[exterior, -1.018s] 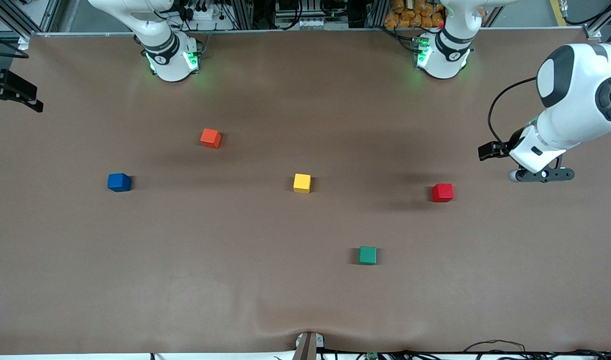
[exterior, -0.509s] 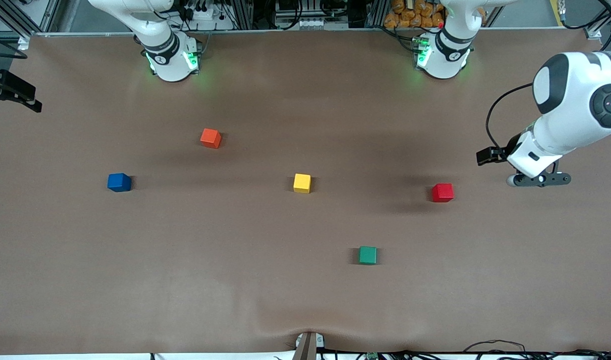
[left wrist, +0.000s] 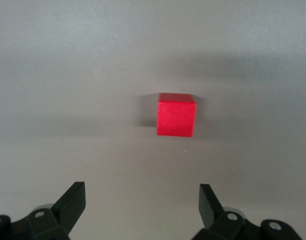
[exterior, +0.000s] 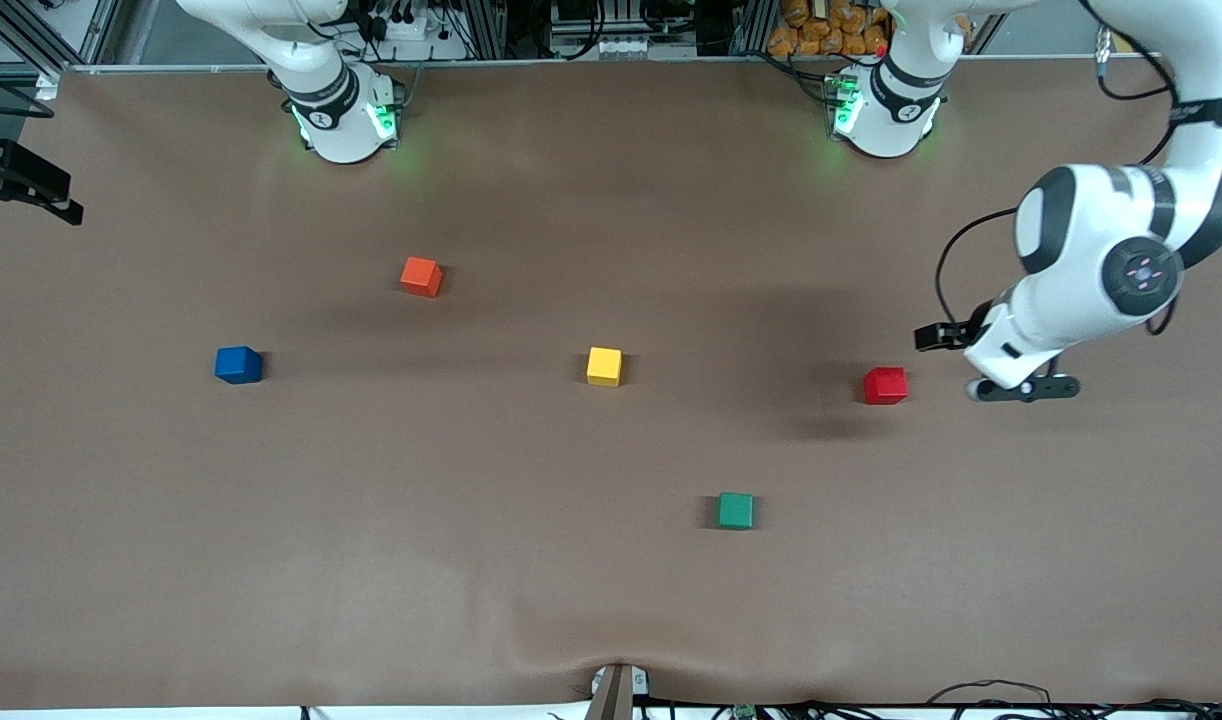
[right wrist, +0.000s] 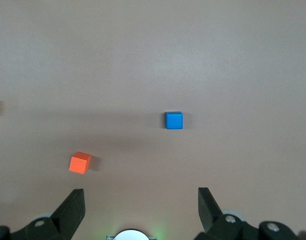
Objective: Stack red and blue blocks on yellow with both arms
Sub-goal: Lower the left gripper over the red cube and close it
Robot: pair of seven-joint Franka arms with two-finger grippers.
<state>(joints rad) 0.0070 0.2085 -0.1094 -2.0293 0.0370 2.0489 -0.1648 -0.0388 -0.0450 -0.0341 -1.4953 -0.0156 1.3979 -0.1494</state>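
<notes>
Left hand [left wrist: 140,207] fingers spread wide, empty, right hand [right wrist: 140,207] likewise spread, empty

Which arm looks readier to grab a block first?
The left, probably. The left gripper hangs open over the table beside the red block, which sits near the middle of its wrist view. The right gripper is open too, but the blue block looks farther from it.

An orange cube [exterior: 421,276] sits upper left of centre on the brown table [exterior: 371,560]; a green cube [exterior: 735,510] rests lower right of centre.
</notes>
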